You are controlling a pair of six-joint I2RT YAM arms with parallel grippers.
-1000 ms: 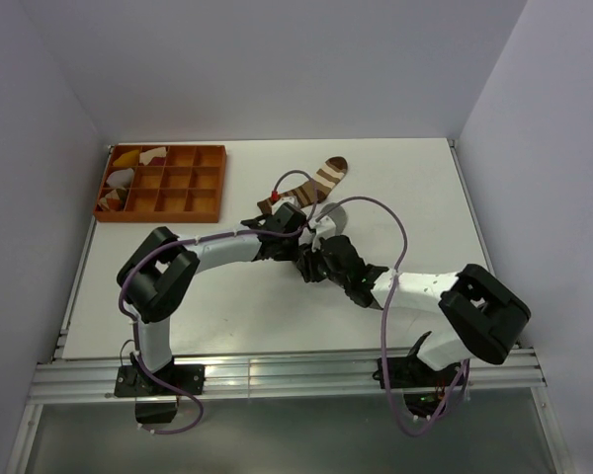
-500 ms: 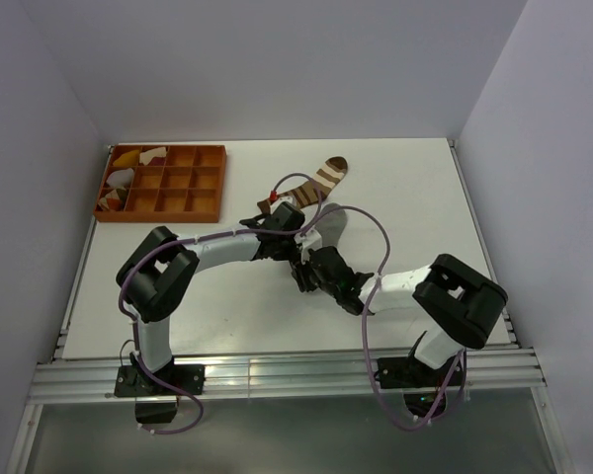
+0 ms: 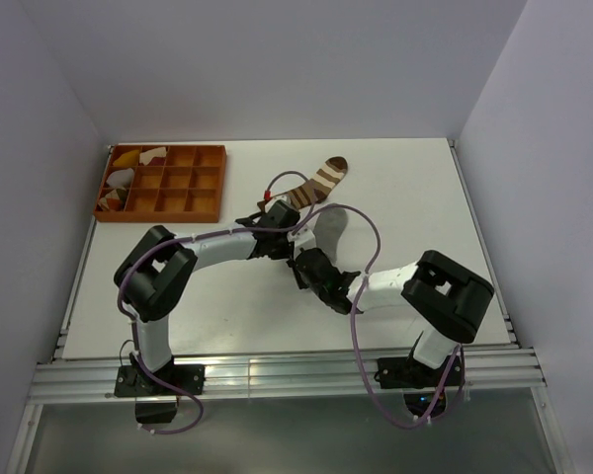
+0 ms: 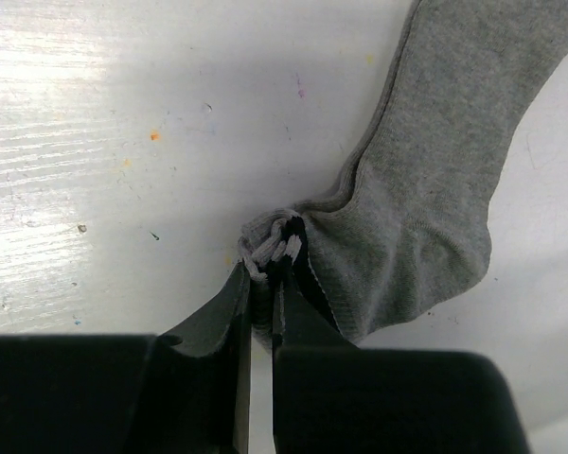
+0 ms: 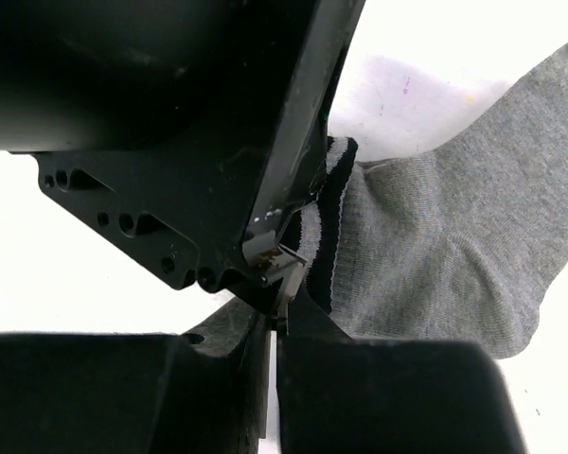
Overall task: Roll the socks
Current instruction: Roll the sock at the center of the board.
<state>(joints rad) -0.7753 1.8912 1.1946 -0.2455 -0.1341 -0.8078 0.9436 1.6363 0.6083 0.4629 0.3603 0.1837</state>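
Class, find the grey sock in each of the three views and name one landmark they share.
Top external: grey sock, centre of picture, just below the brown striped sock.
Left wrist: upper right, running down to the jaws.
Right wrist: right half of the picture.
Shared landmark: its dark-striped cuff, at the jaws in both wrist views; hidden from above.

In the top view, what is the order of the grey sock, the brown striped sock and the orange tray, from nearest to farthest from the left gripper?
1. grey sock: its cuff is pinched in the left gripper, and the rest lies to the right.
2. brown striped sock: just behind, toward the far edge.
3. orange tray: far-left corner.
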